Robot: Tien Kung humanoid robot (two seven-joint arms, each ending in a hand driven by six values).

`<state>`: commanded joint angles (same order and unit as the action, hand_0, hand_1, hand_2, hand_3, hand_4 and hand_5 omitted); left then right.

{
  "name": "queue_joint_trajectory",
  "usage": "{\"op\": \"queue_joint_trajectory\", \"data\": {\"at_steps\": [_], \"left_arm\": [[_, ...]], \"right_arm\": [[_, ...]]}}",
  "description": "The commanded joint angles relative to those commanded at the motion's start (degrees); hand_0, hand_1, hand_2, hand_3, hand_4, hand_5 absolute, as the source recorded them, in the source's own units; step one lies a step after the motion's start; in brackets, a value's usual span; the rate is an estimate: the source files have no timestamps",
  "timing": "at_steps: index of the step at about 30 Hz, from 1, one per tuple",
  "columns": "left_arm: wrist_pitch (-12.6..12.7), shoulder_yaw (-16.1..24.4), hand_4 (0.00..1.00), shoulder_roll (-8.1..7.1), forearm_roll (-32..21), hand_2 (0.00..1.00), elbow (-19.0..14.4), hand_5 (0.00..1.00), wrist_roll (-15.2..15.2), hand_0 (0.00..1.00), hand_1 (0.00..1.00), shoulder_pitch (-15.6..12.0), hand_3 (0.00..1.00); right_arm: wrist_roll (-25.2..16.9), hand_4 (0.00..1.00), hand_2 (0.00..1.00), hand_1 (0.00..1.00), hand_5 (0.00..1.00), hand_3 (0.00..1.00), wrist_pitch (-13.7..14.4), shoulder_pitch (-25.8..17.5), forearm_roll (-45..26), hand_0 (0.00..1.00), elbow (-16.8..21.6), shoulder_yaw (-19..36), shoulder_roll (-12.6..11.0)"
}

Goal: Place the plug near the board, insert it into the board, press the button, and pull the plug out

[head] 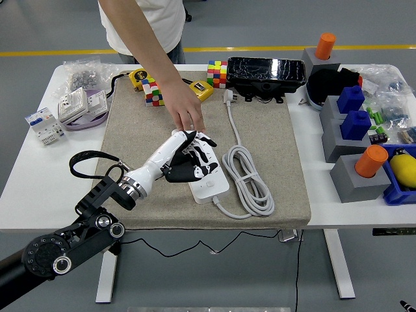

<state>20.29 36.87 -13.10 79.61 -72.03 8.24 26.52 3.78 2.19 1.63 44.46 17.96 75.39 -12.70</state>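
White rectangular power strip lies mid-mat on the desk, held at its far end by a person's hand. Left hand is curled over it; plug hidden, grip cannot be told.

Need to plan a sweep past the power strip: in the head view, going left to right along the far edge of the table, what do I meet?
Bag of small parts → yellow tape measure → small cube → larger cube → black wrapped box → orange cylinder.
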Motion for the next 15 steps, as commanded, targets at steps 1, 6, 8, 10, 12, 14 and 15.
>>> {"op": "queue_joint_trajectory", "data": {"at_steps": [1,6,8,10,12,14,15], "left_arm": [[1.04,0.16,0.768,0.24,1.00,0.595,0.78,0.164,0.53,0.754,0.743,0.20,0.618],[4.17,1.14,0.836,1.05,5.77,0.715,3.77,0.212,0.12,0.808,0.794,0.73,0.703],[4.07,1.98,0.836,1.31,9.27,0.715,5.04,0.212,-1.41,0.808,0.794,0.91,0.703],[3.58,2.73,0.836,1.42,13.05,0.715,6.45,0.212,-3.59,0.808,0.794,1.09,0.703],[3.35,3.01,0.910,1.29,14.08,0.740,7.33,0.279,-4.51,0.811,0.798,1.20,0.803],[2.96,2.99,0.910,1.08,15.00,0.740,8.43,0.279,-5.23,0.811,0.798,1.36,0.803],[2.75,2.92,0.910,0.99,15.11,0.740,8.84,0.279,-5.59,0.811,0.798,1.39,0.803]], "right_arm": [[0.00,0.880,0.603,0.623,0.401,0.546,0.00,0.06,-0.01,0.530,0.00,-0.01,-0.01],[0.00,0.880,0.603,0.623,0.401,0.546,0.00,0.13,-0.12,0.530,0.02,-0.06,-0.04],[0.01,0.880,0.603,0.623,0.401,0.546,0.00,0.13,-0.12,0.530,0.03,-0.11,-0.06],[0.02,0.880,0.603,0.623,0.401,0.546,0.00,0.12,-0.15,0.530,0.00,-0.21,-0.11],[0.02,0.880,0.603,0.624,0.401,0.546,-0.01,0.12,-0.17,0.528,0.01,-0.28,-0.16],[0.03,0.880,0.603,0.624,0.401,0.546,-0.01,0.14,-0.19,0.528,0.00,-0.35,-0.20],[0.03,0.880,0.603,0.624,0.401,0.546,-0.01,0.15,-0.19,0.528,0.01,-0.36,-0.22]]}}
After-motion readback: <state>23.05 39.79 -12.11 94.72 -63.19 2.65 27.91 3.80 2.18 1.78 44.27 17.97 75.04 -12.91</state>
